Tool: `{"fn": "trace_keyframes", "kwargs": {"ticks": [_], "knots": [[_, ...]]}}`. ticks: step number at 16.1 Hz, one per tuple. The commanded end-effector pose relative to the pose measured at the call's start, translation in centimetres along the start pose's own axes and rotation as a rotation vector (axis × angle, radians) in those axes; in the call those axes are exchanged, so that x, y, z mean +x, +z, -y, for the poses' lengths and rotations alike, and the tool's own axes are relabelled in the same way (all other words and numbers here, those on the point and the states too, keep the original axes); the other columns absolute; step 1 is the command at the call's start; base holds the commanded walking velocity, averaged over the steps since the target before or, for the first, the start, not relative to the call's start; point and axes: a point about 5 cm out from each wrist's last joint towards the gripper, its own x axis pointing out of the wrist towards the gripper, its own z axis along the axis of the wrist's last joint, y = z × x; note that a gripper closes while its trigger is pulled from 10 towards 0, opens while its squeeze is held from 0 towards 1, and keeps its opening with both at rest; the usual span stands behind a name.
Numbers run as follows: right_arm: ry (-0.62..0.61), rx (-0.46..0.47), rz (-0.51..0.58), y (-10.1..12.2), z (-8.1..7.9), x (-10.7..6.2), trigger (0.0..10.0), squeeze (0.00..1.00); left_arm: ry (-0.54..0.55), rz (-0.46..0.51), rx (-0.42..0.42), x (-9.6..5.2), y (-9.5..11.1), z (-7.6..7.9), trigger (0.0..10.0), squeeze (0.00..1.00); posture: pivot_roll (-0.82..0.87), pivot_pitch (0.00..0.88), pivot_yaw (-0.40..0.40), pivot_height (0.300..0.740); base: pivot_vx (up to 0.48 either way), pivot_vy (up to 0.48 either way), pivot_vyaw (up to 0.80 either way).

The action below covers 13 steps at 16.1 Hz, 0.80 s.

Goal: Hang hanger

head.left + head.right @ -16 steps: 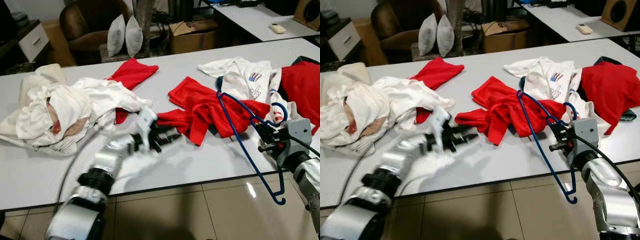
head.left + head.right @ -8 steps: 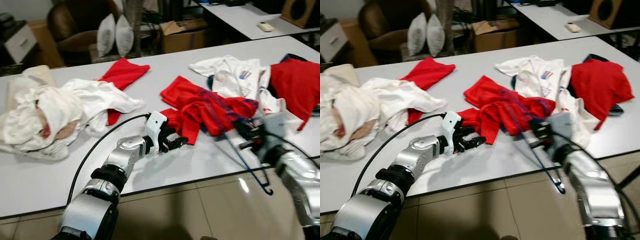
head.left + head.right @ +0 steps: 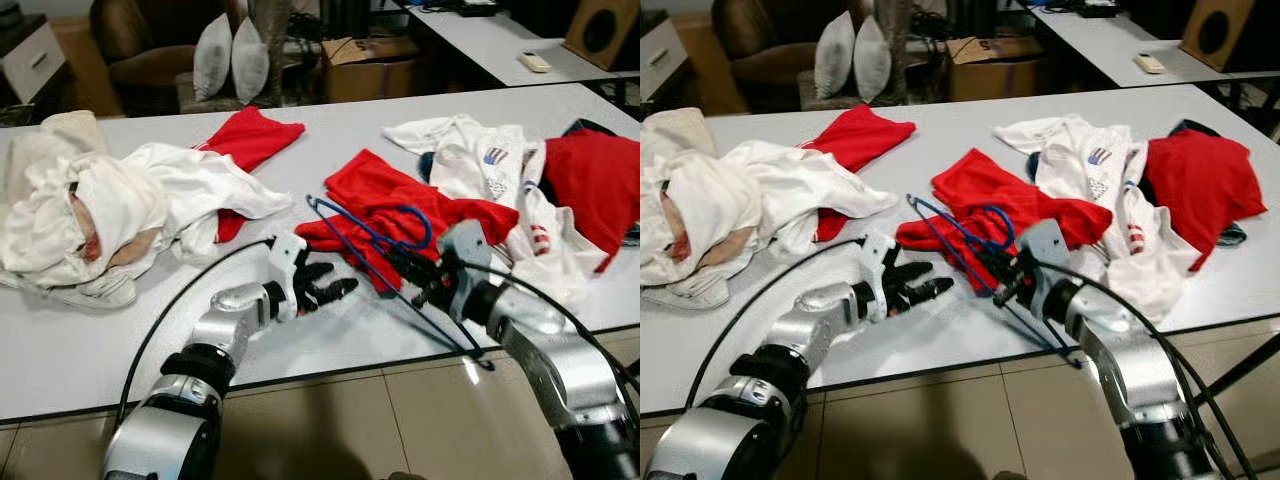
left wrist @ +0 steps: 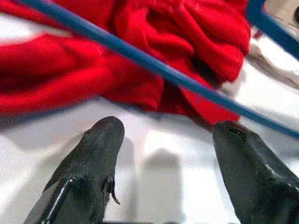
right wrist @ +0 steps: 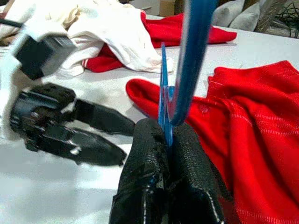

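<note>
A thin blue hanger (image 3: 372, 240) slants over the crumpled red garment (image 3: 395, 205) in the middle of the white table (image 3: 80, 350). Its lower corner reaches to the table's front edge. My right gripper (image 3: 415, 275) is shut on the hanger's wire, which the right wrist view shows pinched between the black fingers (image 5: 149, 154). My left gripper (image 3: 335, 290) rests low on the table just left of the hanger and stands open. In the left wrist view its fingers (image 4: 93, 158) point at the red garment (image 4: 140, 60), with the blue wire (image 4: 154, 60) crossing in front.
A heap of white clothes (image 3: 100, 210) lies at the table's left, with a red cloth (image 3: 255, 135) behind it. A white printed shirt (image 3: 480, 160) and another red garment (image 3: 595, 175) lie at the right. Beyond the table stand an armchair, pillows (image 3: 230, 60) and a cardboard box (image 3: 365, 65).
My right gripper has carried the hanger to the left, across the red garment and close to the left gripper. The left gripper has come down slightly by the garment's edge.
</note>
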Motion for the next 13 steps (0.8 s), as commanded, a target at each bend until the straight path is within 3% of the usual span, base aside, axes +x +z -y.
{"fn": "trace_keyframes", "kwargs": {"ticks": [1, 5, 6, 8, 10, 13], "knots": [[-0.032, -0.006, 0.002, 0.2, 0.6, 0.0, 10.0, 0.00, -0.002, 0.012, 0.024, -0.6, 0.6, -0.3, 10.0, 0.00, -0.17, 0.000, 0.052, 0.740, 0.000, 0.000, 0.00], [-0.342, -0.086, 0.121, 4.1, 6.2, -3.4, 10.0, 0.00, -0.027, 0.067, 0.130, -3.8, 2.4, -1.2, 10.0, 0.00, -0.19, 0.000, 0.067, 0.740, 0.000, 0.000, 0.00], [-0.382, -0.125, 0.104, 4.2, 6.9, -4.1, 10.0, 0.00, -0.017, 0.076, 0.148, -4.4, 2.6, -1.3, 10.0, 0.00, -0.19, 0.000, 0.071, 0.740, 0.000, 0.000, 0.00], [-0.454, -0.260, -0.035, 2.8, 8.6, -5.7, 10.0, 0.00, 0.003, 0.095, 0.194, -5.7, 3.2, -1.3, 10.0, 0.00, -0.19, 0.000, 0.073, 0.740, 0.000, 0.000, 0.00], [-0.406, -0.278, -0.123, 0.6, 8.2, -5.4, 10.0, 0.00, 0.021, 0.098, 0.198, -6.2, 3.3, -1.2, 10.0, 0.00, -0.18, 0.000, 0.070, 0.740, 0.000, 0.000, 0.00], [-0.221, -0.207, -0.070, -0.9, 5.1, -2.6, 10.0, 0.00, 0.052, 0.086, 0.205, -6.1, 3.1, -1.2, 10.0, 0.00, -0.17, 0.000, 0.066, 0.740, 0.000, 0.000, 0.00]]}}
